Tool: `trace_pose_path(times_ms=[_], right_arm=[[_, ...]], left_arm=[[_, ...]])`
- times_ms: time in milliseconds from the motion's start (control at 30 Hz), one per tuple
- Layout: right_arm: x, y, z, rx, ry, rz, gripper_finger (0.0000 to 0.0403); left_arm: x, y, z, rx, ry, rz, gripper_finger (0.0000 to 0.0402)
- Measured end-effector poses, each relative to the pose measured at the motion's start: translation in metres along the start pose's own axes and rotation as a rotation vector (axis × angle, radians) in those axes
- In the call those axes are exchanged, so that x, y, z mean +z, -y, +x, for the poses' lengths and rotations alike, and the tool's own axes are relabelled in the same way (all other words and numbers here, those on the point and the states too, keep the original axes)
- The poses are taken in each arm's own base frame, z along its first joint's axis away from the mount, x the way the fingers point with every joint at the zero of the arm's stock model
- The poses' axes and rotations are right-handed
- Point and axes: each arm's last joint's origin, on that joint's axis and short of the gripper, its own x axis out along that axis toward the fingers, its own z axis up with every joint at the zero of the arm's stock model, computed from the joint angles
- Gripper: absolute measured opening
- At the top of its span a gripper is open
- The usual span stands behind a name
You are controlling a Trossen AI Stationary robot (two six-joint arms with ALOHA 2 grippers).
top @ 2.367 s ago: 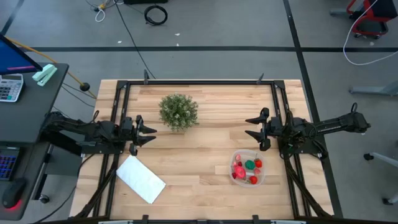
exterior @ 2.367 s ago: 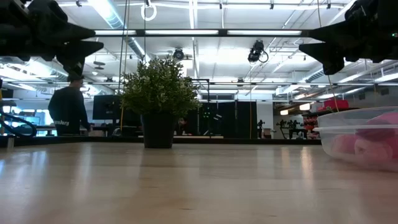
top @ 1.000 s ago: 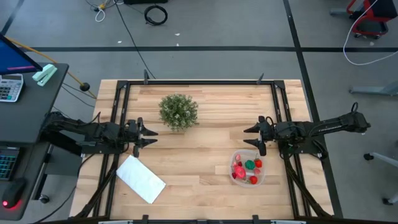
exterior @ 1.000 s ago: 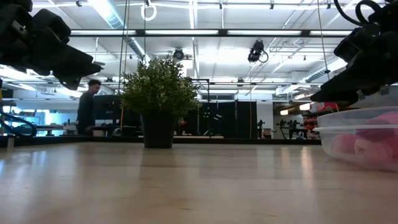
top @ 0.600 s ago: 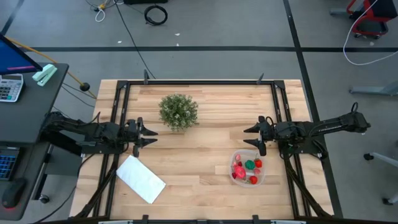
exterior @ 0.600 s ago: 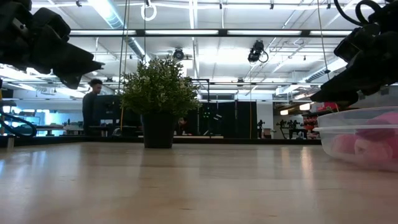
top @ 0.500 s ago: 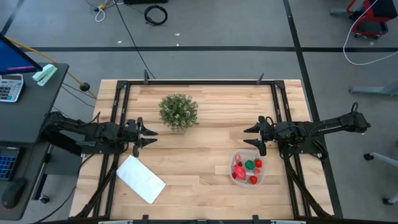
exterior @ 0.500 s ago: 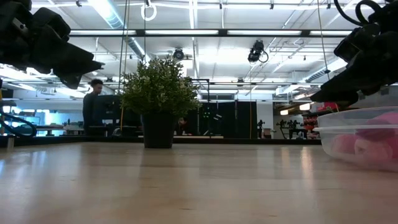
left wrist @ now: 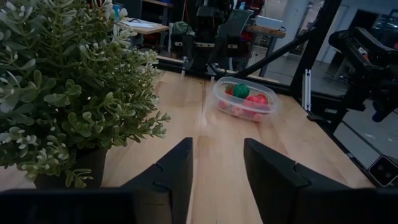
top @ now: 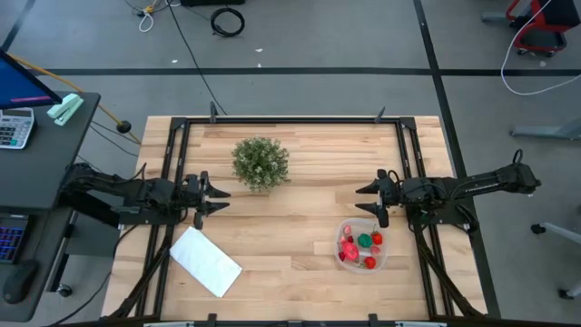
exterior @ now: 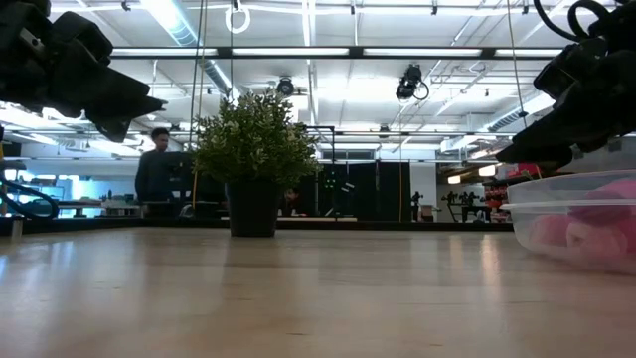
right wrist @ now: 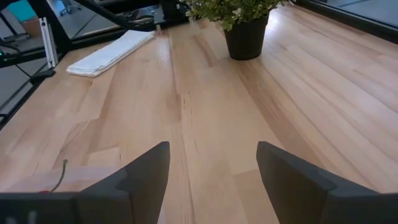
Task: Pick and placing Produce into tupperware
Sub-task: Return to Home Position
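Note:
The round clear tupperware [top: 363,245] stands on the table's near right part and holds the produce: several red and pink pieces [top: 349,250] and one green piece [top: 364,240]. The left wrist view shows the tupperware [left wrist: 244,99] farther off, with the green piece [left wrist: 240,91] on top. My right gripper [top: 361,201] hovers open just beyond the tupperware's far rim, pointing toward the table's left. My left gripper [top: 224,198] hovers open at the left, beside the plant, pointing right. Nothing lies between the left gripper's [left wrist: 217,168] fingers or the right gripper's [right wrist: 214,180].
A bushy green potted plant [top: 260,163] stands at the far middle of the table, close to my left gripper. A flat white rectangle [top: 206,262] lies near the front left. Bare wood [top: 290,227] stretches between the two grippers. A person [exterior: 154,179] stands in the room behind.
Both grippers have lowered, and everything on the table has kept still. The person in the room behind has stepped a little to the right in the low view.

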Motion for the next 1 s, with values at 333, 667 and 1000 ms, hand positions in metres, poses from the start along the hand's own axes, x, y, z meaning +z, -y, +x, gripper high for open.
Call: trace_pose_path(times_ms=[333,667,1000], right_arm=[[0.0001,0.0000,0.0000,0.000,0.000,0.000,0.0250],[0.0001,0.0000,0.0000,0.000,0.000,0.000,0.0250],[0.0003,0.0000,-0.0001,0.000,0.001,0.000,0.0250]], left_arm=[[0.0002,0.0001,0.0000,-0.001,0.002,-0.001,0.0141],[0.0001,0.0001,0.0000,-0.001,0.001,0.000,0.0153],[0.0001,0.0001,0.0000,-0.001,0.001,-0.001,0.0141]])
